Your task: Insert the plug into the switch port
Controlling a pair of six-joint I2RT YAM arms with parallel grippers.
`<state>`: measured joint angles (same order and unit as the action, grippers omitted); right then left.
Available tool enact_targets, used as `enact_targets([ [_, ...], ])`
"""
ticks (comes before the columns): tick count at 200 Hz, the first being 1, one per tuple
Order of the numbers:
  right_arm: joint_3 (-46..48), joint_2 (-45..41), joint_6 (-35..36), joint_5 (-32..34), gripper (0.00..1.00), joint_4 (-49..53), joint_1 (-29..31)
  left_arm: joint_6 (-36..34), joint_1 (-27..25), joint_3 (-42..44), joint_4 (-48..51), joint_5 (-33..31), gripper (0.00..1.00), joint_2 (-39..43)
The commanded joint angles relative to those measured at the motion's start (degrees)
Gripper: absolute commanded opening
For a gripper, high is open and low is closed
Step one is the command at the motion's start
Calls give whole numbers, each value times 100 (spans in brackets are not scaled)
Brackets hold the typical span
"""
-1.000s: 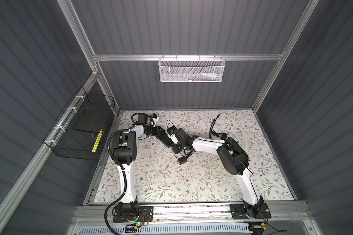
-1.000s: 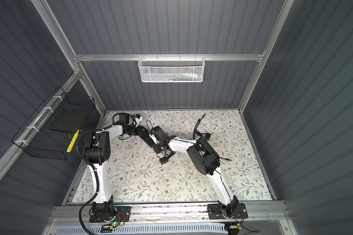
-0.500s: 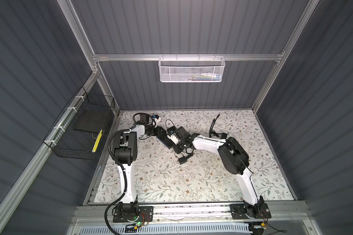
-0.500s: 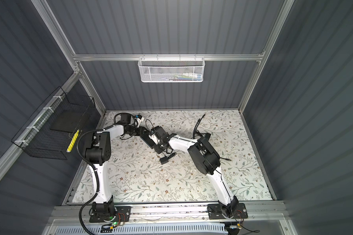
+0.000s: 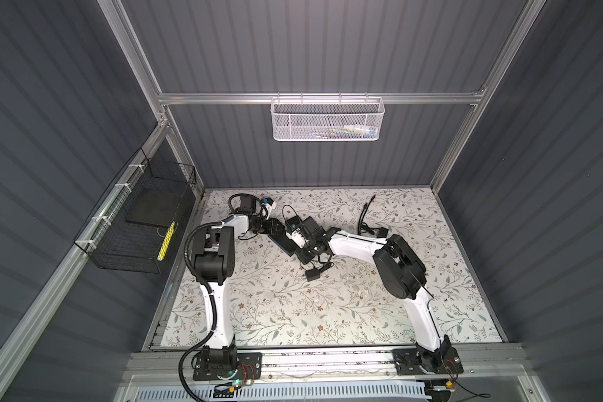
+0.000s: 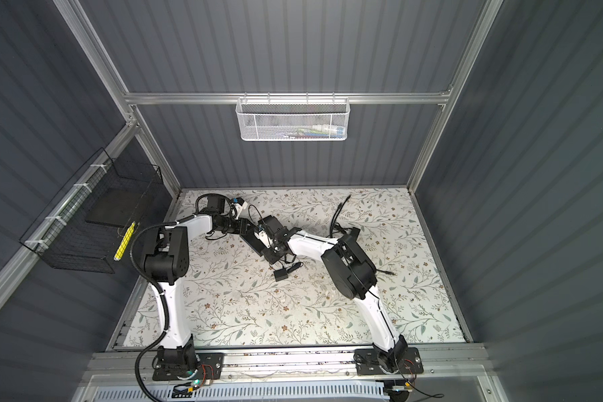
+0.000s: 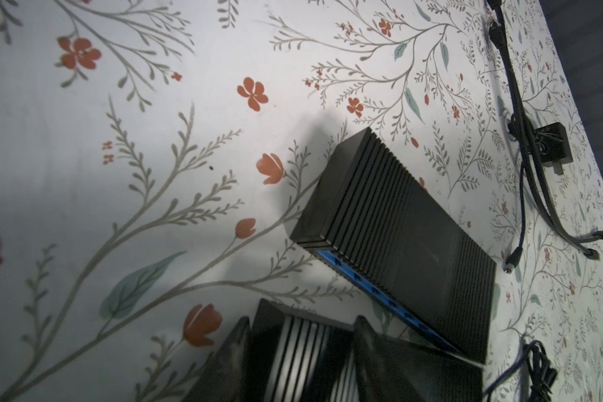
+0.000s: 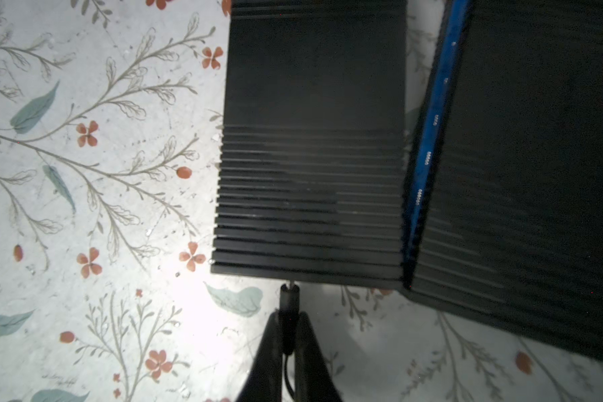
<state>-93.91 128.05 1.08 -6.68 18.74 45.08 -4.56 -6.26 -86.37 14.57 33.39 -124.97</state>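
The right fingers (image 8: 268, 348) are clenched on the plug (image 8: 289, 299), a small black barrel whose cable (image 8: 287, 372) runs back between them. The plug's metal tip is set against the short end face of a ribbed black box (image 8: 310, 139). The switch port is hidden on that face, and how deep the tip sits cannot be told. The left fingers (image 7: 230, 355) are seen on either side of the other end of that box, grasping it across its width. Just beside it a second black box (image 7: 404, 240) is laid flat on the table (image 7: 119, 104). Its blue long face (image 7: 373, 289) is turned toward the ribbed box, and its near corner touches it. Past the second box's far end a loose barrel connector (image 7: 509, 266) is laid on the table. Farther off, a black adapter (image 7: 552, 146) is seen with its tangled leads.
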Motion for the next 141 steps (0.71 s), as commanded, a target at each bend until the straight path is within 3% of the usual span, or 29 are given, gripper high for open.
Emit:
enact_targets([
  [1, -205, -111, 1, -26, 9, -239, -17, -94, -234, 256, 538, 168, 47, 206],
  [80, -727, -75, 95, -216, 10, 620, -16, -117, -393, 340, 555, -7, 47, 290],
  [141, -480, -96, -137, -51, 9, 87, -15, -55, -435, 383, 590, 29, 48, 289],
])
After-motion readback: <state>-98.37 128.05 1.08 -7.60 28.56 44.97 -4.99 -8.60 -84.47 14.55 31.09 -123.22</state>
